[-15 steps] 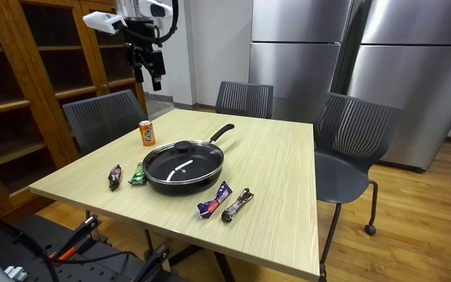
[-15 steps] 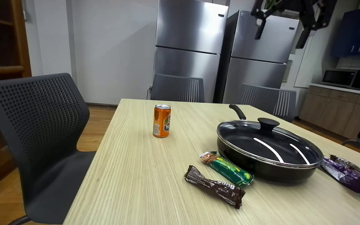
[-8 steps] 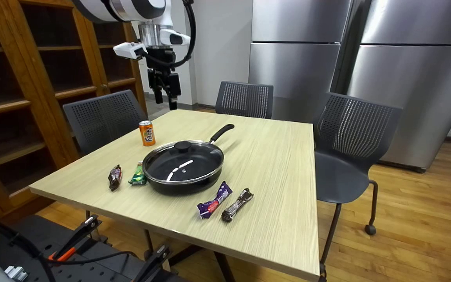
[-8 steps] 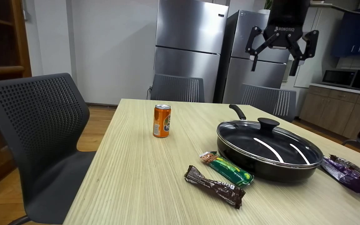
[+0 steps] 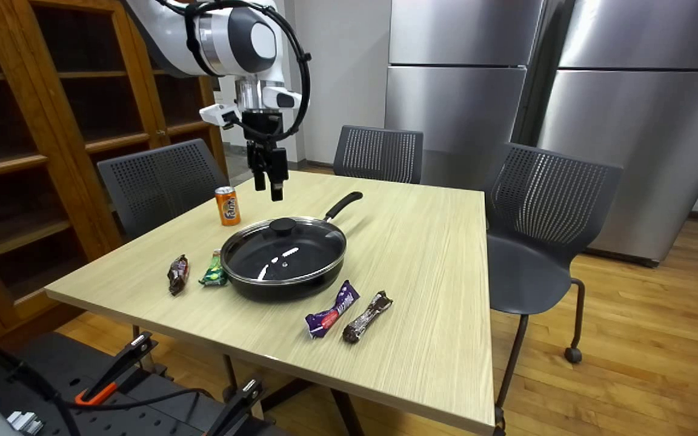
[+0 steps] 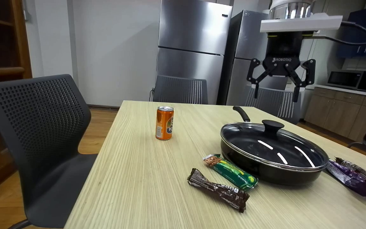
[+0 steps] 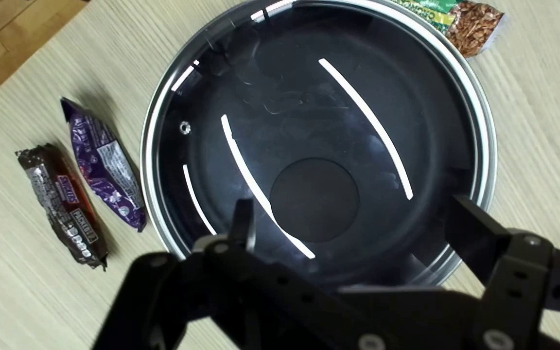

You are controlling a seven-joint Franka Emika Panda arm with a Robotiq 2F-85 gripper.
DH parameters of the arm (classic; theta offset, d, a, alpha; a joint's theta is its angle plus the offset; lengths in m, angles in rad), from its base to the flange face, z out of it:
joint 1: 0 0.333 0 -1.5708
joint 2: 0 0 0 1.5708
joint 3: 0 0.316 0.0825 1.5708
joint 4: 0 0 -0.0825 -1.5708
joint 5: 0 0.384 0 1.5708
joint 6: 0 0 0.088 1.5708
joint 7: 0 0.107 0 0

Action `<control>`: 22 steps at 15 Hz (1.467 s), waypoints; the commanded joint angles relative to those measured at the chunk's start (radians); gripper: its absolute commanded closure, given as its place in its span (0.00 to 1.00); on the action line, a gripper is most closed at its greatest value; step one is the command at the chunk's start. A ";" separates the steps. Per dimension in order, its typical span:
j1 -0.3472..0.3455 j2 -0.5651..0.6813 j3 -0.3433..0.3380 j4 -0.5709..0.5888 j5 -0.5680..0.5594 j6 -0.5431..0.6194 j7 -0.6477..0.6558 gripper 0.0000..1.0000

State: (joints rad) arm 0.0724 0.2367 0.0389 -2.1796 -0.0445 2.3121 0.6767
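On the table [image 5: 428, 254] stands an orange Fanta can [image 5: 228, 206]; on it also lie a green bar [image 6: 231, 172], a purple bar [image 5: 332, 310] and two brown bars [image 5: 367, 317]. Dark chairs [image 5: 379, 154] stand beside it; steel refrigerators [image 5: 455, 115] and a wooden cabinet [image 5: 49, 121] stand farther from it.

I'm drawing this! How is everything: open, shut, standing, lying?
Hand, open, holding nothing
Pan, covered
Lid, on the pan
Orange can, upright
Green bar, wrapped, lying
Brown bar beside it, wrapped, lying
Purple bar, wrapped, lying
Brown bar beside that, wrapped, lying
Fridges, shut
Wooden cabinet, shut
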 commanded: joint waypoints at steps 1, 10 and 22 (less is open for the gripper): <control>0.031 0.060 -0.036 0.043 -0.015 -0.007 0.068 0.00; 0.058 0.119 -0.079 0.062 -0.014 -0.008 0.123 0.00; 0.085 0.197 -0.118 0.104 -0.046 0.000 0.183 0.00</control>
State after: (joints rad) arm 0.1383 0.4122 -0.0650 -2.1035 -0.0666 2.3140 0.8184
